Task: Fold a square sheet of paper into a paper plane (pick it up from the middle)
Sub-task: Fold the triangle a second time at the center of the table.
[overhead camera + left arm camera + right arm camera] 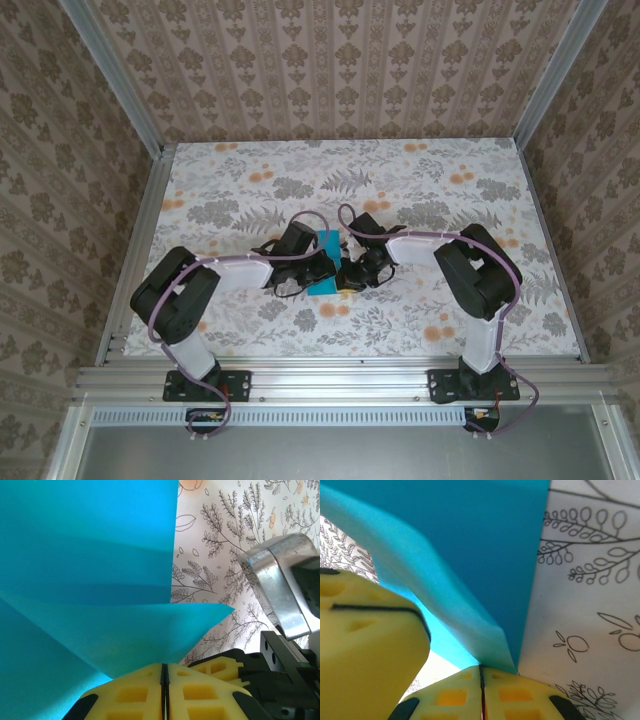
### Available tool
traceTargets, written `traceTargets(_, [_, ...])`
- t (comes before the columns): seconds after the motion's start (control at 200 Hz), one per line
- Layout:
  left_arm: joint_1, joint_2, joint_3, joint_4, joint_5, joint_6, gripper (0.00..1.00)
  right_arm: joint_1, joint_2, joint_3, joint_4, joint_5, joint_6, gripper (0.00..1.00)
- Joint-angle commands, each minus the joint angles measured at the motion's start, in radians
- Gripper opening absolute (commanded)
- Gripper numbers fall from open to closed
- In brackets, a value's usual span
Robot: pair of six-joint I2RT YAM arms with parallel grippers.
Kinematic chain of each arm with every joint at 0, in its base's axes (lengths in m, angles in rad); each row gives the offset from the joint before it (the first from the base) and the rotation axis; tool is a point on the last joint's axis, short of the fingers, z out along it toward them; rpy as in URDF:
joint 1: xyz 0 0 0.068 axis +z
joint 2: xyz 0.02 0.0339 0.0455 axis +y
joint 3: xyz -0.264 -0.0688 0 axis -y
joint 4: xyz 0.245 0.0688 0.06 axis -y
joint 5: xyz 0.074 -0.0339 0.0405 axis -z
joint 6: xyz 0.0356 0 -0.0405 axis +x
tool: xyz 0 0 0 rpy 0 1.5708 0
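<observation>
In the middle of the floral surface [240,190], the teal square sheet of paper [326,258] is creased and held between the two arms. The left hand [164,672] has its yellow pads squeezed together on a paper fold. Same deal for the right hand [481,675], pinched tight on the paper's edge.

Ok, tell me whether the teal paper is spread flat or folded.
Folded, at least partly: the sheet of paper shows a pointed flap over another layer, and the right wrist view shows layers meeting at a crease.
</observation>
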Motion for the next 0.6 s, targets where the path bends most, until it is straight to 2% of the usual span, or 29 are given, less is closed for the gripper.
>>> traceTargets(0.0, [-0.007, 0.048, 0.013, -0.019, -0.005, -0.018, 0.10, 0.004, 0.061, -0.022, -0.069, 0.091, 0.002, 0.09])
traceTargets(0.14, [-0.003, 0.057, 0.012, -0.072, -0.047, -0.022, 0.08, 0.001, 0.041, -0.025, -0.054, 0.075, 0.001, 0.10])
traceTargets(0.335, [-0.002, 0.074, 0.010, -0.093, -0.053, -0.027, 0.06, -0.010, -0.043, 0.001, -0.001, 0.010, 0.011, 0.11])
traceTargets(0.47, [-0.002, 0.074, 0.011, -0.100, -0.058, -0.027, 0.06, -0.016, -0.084, 0.013, 0.012, 0.016, 0.014, 0.12])
traceTargets(0.595, [-0.003, 0.076, 0.012, -0.103, -0.059, -0.027, 0.06, -0.019, -0.060, 0.022, 0.002, 0.030, 0.006, 0.12])
